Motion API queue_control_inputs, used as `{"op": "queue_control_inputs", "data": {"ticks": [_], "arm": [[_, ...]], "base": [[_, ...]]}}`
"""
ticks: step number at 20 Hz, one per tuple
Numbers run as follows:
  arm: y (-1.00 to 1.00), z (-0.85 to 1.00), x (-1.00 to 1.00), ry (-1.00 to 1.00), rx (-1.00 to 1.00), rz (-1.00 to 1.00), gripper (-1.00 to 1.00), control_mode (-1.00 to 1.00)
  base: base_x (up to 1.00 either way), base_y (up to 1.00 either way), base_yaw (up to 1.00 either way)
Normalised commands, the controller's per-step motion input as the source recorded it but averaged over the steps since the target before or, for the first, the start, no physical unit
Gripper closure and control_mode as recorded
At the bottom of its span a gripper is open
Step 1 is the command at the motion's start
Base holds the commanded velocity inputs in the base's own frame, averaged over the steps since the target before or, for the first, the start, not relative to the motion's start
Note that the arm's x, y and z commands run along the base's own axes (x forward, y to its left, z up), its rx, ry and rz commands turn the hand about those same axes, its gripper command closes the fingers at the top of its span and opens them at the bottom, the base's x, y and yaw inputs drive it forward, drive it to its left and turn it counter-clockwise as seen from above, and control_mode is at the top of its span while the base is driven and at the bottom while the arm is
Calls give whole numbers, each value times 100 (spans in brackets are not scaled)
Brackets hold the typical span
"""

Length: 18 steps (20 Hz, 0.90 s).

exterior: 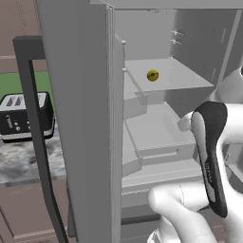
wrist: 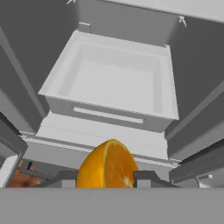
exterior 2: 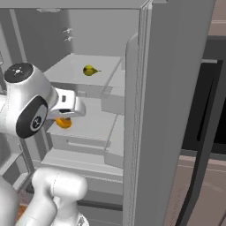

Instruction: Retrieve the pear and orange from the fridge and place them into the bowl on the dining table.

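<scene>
Inside the open fridge (exterior: 85,118): orange (wrist: 108,164) pinched between the fingers (wrist: 146,178) of the gripper (wrist: 107,179).
Pear (exterior: 152,75) lies alone on the upper shelf (exterior: 185,78); the white drawer (wrist: 114,83) below holds nothing. Arm (exterior 2: 26,103) hides much of the orange; open doors flank both sides closely.

Fridge (exterior: 85,118) stood open, door edge toward camera. Pear (exterior: 152,75) sat alone on the upper shelf (exterior: 185,78), empty bins below. Toaster (exterior: 26,116) was on the marbled counter (exterior: 23,163), left of the door handle (exterior: 35,133).
</scene>
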Motion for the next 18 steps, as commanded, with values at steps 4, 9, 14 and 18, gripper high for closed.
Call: {"op": "queue_control_inputs", "data": {"ticks": [4,9,14,18], "arm": [[0,21,-99,-17,0,0,100,-100],[0,3,-92,-16,0,0,100,-100],[0,0,-50,-1,-3,0,100,100],[0,0,0,0,0,0,100,100]], "base": [[0,0,0],[0,0,0],[-12,0,0],[-72,0,0]]}}
